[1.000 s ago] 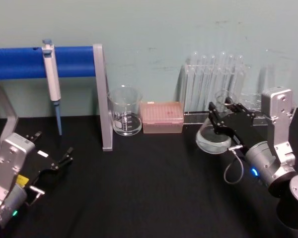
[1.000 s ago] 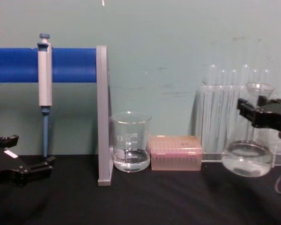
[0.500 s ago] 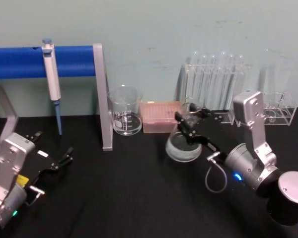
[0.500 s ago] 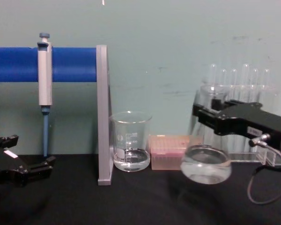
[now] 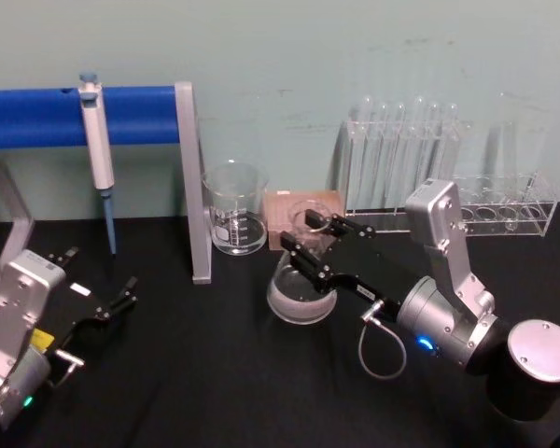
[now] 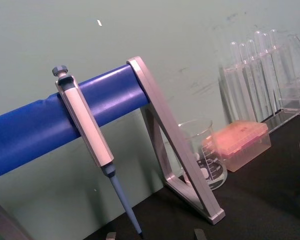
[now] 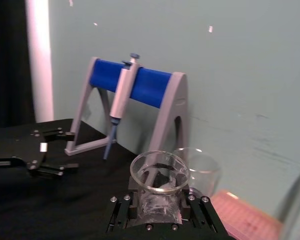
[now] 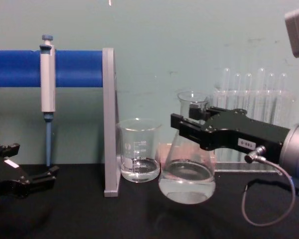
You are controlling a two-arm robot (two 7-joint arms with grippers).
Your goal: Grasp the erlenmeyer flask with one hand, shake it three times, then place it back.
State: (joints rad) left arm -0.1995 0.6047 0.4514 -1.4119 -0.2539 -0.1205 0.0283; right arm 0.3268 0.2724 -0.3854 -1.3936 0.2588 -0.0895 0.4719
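Chest view shows the right gripper [image 8: 190,122] shut tight on the thin neck of the erlenmeyer flask [image 8: 187,172]. Its fingers reach in from the right side and pinch just under the rim. The flask stands almost straight up, with the neck on top. Its fat round bottom hangs below the fingers with a little clear water in it. I think the bottom is up off the black table [image 8: 89,219], near the middle. The glass beaker [image 8: 138,149] is just beside the flask on the left, so any shaking should stay away from that side. The left gripper [image 8: 25,179] sits far off at the left, fingers apart, holding nothing.
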